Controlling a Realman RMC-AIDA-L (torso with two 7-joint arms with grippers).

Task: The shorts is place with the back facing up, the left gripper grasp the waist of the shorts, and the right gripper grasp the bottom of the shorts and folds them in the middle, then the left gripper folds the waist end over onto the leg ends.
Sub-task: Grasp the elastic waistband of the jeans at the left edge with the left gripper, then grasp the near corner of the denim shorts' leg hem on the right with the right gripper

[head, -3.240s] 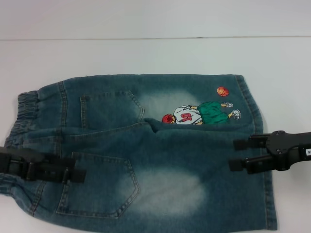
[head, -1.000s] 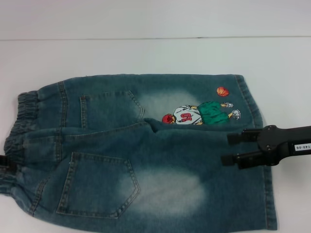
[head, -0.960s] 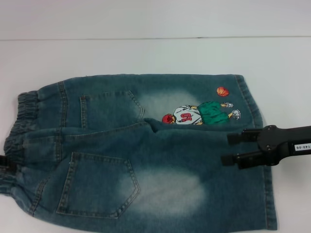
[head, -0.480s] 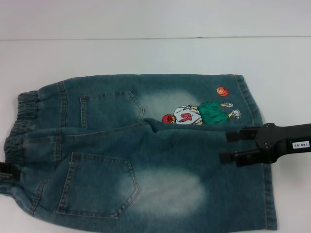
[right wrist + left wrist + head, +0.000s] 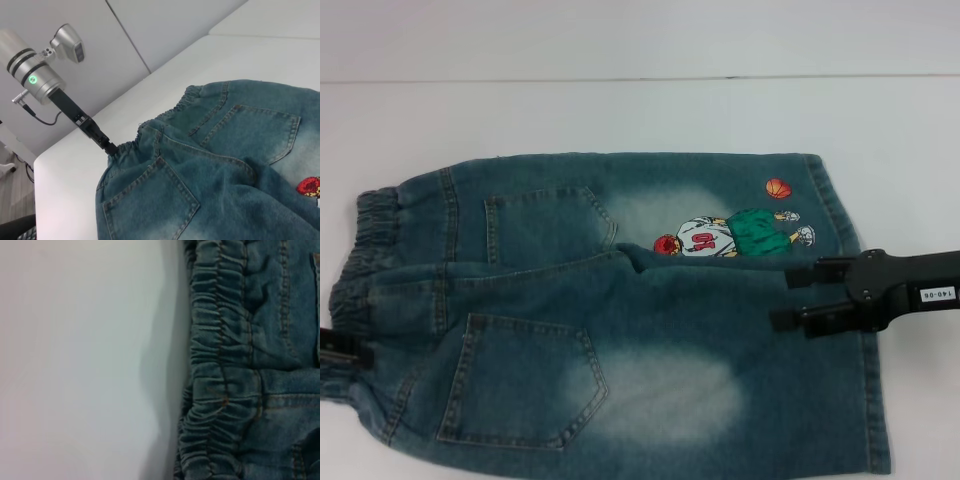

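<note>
White tabletop (image 5: 620, 110) runs under everything I'm working on, and the faded blue denim shorts (image 5: 650, 330) lie flat across it, back pockets up, elastic waistband (image 5: 365, 250) toward my left, leg hems toward my right. I judge the task barely begun: nothing is folded yet, so both folds are left. My right gripper (image 5: 790, 297) hovers over the hem end near the embroidered basketball-player patch (image 5: 730, 235), its black fingers spread apart and clasping nothing. My left gripper (image 5: 360, 352) sits at the waistband's near corner; I cannot tell whether it has clamped the cloth. The right wrist view shows my left arm reaching the gathered waist edge (image 5: 125, 147), which the head view crops. The left wrist view gives only waistband ruching (image 5: 215, 365) beside bare table.
</note>
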